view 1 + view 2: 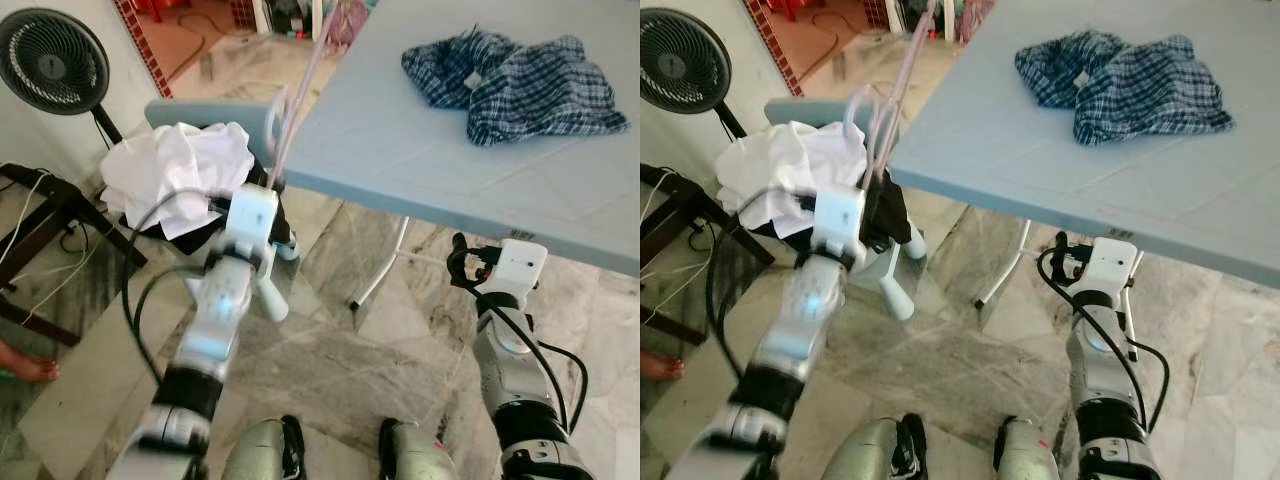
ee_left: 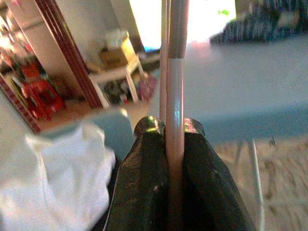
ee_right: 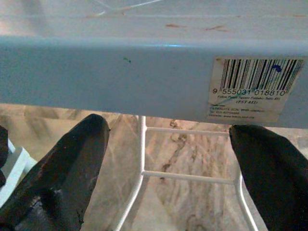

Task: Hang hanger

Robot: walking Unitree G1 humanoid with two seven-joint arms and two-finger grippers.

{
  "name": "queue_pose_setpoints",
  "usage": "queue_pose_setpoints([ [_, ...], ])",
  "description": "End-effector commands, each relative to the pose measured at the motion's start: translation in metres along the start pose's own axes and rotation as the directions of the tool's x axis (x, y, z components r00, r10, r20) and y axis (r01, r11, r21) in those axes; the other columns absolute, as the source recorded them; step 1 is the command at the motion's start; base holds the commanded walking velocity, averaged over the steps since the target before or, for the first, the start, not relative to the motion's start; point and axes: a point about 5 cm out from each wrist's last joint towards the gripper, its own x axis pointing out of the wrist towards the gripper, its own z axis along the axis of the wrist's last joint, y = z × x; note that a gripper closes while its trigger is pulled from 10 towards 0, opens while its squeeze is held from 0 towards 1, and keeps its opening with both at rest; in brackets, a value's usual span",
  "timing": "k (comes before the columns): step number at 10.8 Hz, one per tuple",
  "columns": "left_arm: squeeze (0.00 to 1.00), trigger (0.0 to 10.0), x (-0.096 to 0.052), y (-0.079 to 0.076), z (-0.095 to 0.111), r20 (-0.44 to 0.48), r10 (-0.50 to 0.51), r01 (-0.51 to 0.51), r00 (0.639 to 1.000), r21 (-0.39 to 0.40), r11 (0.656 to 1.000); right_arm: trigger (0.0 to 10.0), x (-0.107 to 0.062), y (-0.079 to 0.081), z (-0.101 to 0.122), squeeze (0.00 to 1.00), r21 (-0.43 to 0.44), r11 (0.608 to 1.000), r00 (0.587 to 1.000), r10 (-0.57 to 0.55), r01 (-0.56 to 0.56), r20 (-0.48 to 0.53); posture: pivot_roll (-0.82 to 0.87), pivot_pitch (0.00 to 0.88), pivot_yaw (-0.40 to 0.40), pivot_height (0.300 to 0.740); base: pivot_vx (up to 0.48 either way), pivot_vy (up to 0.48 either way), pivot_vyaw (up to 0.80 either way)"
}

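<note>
Hanger: since we grip it low on its shaft, the pink hanger (image 1: 300, 95) stands up from our left gripper (image 2: 166, 132) and reaches past the worktop's near corner, its hook end out of sight above.
Left jaws: we have them closed tight on the hanger, the two black fingers (image 2: 144, 173) pinching the pink rod so it cannot swing while carried.
Right jaws: we hold the right gripper (image 3: 168, 159) wide open and empty, just below the edge of the worktop (image 1: 420, 150), where we judge it simply waits.
Worktop load: a crumpled blue checked shirt (image 1: 515, 85) lies on top, well apart from the hanger.
Chair: beside our left arm stands what looks like a grey-blue chair (image 1: 200, 112), white cloth (image 1: 175, 170) heaped on its seat.
Task standing: we judge the hanging not yet done; we cannot make out a rail.
Surroundings: a black fan (image 1: 52, 60) stands far left.
</note>
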Motion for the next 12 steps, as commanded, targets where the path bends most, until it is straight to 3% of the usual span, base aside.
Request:
queue_pose_setpoints([
  [1, 0.0, 10.0, -0.006, 0.004, -0.003, -0.001, -0.007, 0.007, 1.0, 0.009, 1.0, 10.0, 0.007, -0.016, 0.041, 0.0, -0.009, 0.999, 0.979, -0.041, 0.044, 0.2, -0.07, 0.137, 0.048, 0.74, 0.0, 0.0, -0.8],
  [2, 0.0, 10.0, -0.011, 0.003, -0.006, -0.014, -0.001, 0.001, 1.0, -0.006, 1.0, 10.0, 0.002, -0.025, 0.036, 0.0, -0.004, 0.998, 0.98, -0.058, 0.06, 0.188, -0.07, 0.152, 0.042, 0.74, 0.0, 0.0, -0.8],
  [4, 0.0, 10.0, -0.017, 0.005, -0.004, -0.014, 0.02, -0.021, 1.0, -0.026, 0.999, 10.0, -0.008, -0.028, 0.027, 0.0, 0.006, 0.998, 0.985, -0.062, 0.062, 0.159, -0.07, 0.18, 0.026, 0.74, 0.0, 0.0, -0.8],
  [7, 0.0, 10.0, -0.021, 0.007, 0.0, -0.002, 0.014, -0.014, 1.0, -0.007, 1.0, 10.0, -0.017, -0.011, 0.022, 0.0, 0.017, 1.0, 0.989, -0.016, 0.013, 0.149, -0.05, 0.197, 0.026, 0.74, 0.0, 0.0, -0.8],
  [10, 0.0, 10.0, -0.027, 0.013, -0.001, -0.006, 0.042, -0.042, 0.999, 0.017, 0.999, 10.0, -0.021, -0.011, 0.018, 0.0, 0.016, 1.0, 0.991, -0.009, 0.007, 0.132, -0.04, 0.193, 0.019, 0.74, 0.0, 0.0, -0.8],
  [12, 0.0, 10.0, -0.024, 0.009, 0.002, 0.004, 0.025, -0.025, 1.0, 0.03, 0.999, 10.0, -0.022, -0.006, 0.013, 0.0, 0.024, 1.0, 0.992, -0.007, 0.004, 0.124, -0.04, 0.187, 0.031, 0.74, 0.0, 0.0, -0.8],
])
